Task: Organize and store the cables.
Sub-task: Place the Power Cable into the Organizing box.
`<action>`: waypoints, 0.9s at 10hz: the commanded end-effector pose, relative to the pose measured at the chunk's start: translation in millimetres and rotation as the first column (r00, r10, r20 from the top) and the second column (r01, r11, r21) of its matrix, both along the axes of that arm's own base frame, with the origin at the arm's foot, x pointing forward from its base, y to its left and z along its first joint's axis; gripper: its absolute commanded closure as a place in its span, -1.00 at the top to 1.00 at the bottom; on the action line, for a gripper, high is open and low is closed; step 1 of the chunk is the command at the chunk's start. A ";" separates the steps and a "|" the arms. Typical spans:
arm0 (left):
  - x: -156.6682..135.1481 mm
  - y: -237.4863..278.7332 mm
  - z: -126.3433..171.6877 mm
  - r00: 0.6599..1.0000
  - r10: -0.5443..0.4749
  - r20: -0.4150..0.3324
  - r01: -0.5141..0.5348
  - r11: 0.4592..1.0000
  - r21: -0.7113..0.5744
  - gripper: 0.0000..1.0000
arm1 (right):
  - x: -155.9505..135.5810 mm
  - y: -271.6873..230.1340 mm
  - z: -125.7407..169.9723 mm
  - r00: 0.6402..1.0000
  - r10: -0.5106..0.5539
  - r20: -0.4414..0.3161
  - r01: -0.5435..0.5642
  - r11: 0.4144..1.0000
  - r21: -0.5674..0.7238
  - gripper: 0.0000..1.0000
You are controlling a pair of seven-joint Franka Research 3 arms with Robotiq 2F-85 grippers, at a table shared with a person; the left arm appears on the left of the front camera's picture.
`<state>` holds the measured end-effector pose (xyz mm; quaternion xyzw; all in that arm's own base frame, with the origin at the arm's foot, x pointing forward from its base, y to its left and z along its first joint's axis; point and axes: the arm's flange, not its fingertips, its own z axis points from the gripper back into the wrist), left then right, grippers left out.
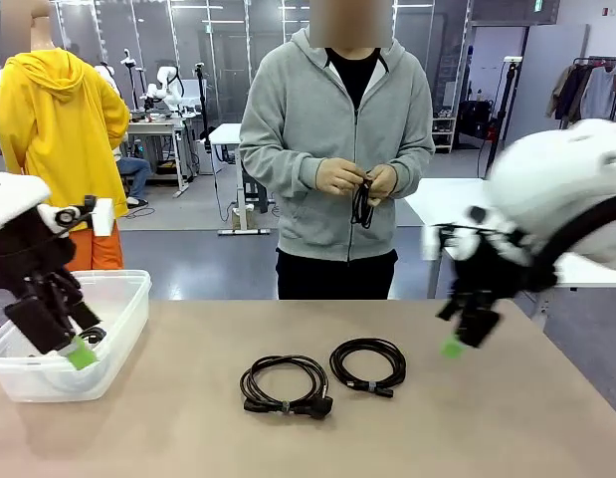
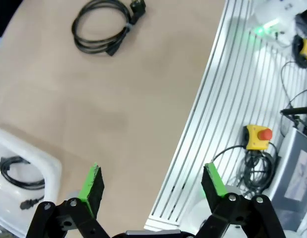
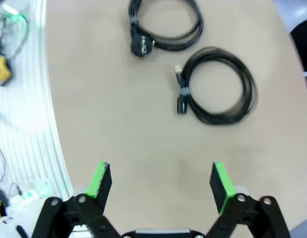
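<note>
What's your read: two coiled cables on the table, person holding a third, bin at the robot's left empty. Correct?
Wrong on the bin: it is not empty. The left wrist view shows a coiled cable lying in it. The rest stands.

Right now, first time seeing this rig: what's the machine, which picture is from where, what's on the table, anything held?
Two white robot arms share a table with a person standing opposite. The front picture comes from a fixed camera between the arms: the left arm is at picture left by a clear bin, the right arm at right, blurred. The other two pictures come from a camera on each wrist, looking along green-padded fingers. The left gripper and right gripper are open and empty. On the table lie a coiled cable with a wall plug and a cable with small plugs. A third cable lies in the bin. The person's hands hold a fourth cable.
</note>
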<state>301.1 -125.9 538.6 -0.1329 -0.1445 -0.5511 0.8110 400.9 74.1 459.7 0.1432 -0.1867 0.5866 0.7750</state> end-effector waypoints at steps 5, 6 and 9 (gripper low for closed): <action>38.0 -77.7 -20.9 0.986 -0.167 -0.017 0.168 0.980 0.103 1.00 | -95.6 -198.3 9.3 0.988 -0.098 0.121 0.068 0.971 0.229 1.00; 44.6 -100.6 -27.8 0.974 -0.228 -0.012 0.228 0.967 0.113 1.00 | -114.8 -225.5 10.3 0.977 -0.165 0.135 0.123 0.953 0.278 1.00; 56.2 -154.8 -65.5 0.931 -0.364 -0.032 0.365 0.920 0.144 1.00 | -144.6 -269.9 6.6 0.944 -0.296 0.148 0.227 0.904 0.361 1.00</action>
